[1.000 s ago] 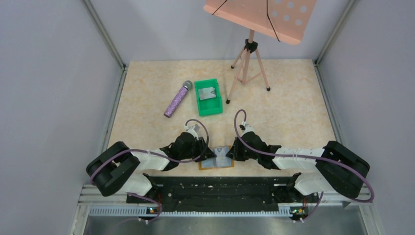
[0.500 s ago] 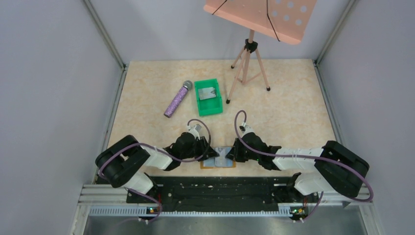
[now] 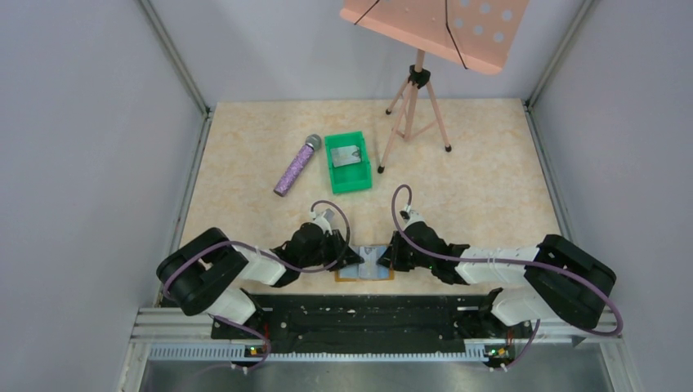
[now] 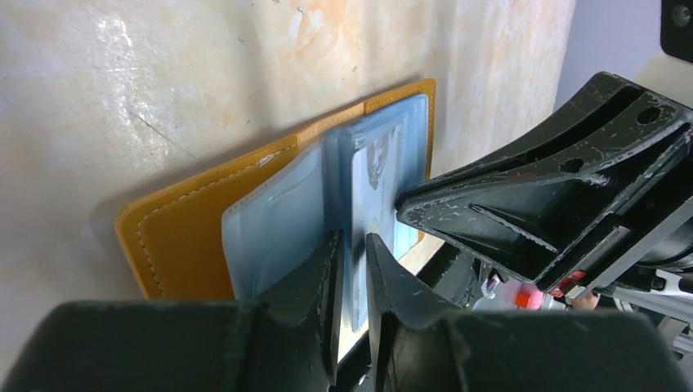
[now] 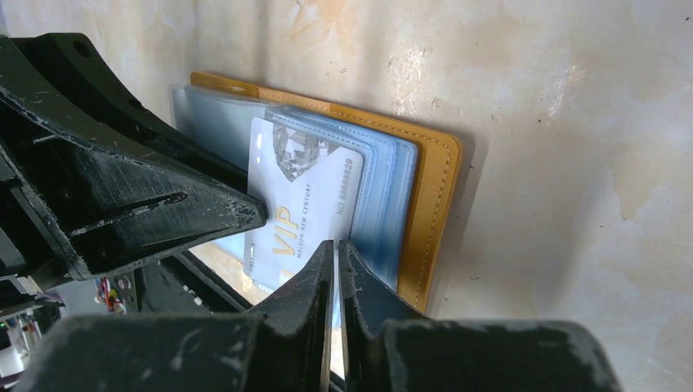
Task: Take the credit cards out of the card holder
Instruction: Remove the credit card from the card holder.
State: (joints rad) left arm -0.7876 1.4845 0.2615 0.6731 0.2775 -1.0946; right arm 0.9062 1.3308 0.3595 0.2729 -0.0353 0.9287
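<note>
The card holder lies open near the table's front edge, tan leather with pale blue pockets, and also shows in the left wrist view and the right wrist view. A silvery credit card marked VIP sticks partly out of a pocket. My right gripper is shut on that card's right edge, at the holder's right side. My left gripper is partly open around a blue pocket leaf at the holder's left side. Another silvery card lies in the green bin.
The green bin stands behind the holder at mid-table. A purple microphone lies to its left. A music stand's tripod stands at the back right. The black base rail runs just in front of the holder.
The left arm's elbow has swung right and its gripper has barely moved. The holder has shifted slightly to the right between the grippers. The right arm has barely moved.
</note>
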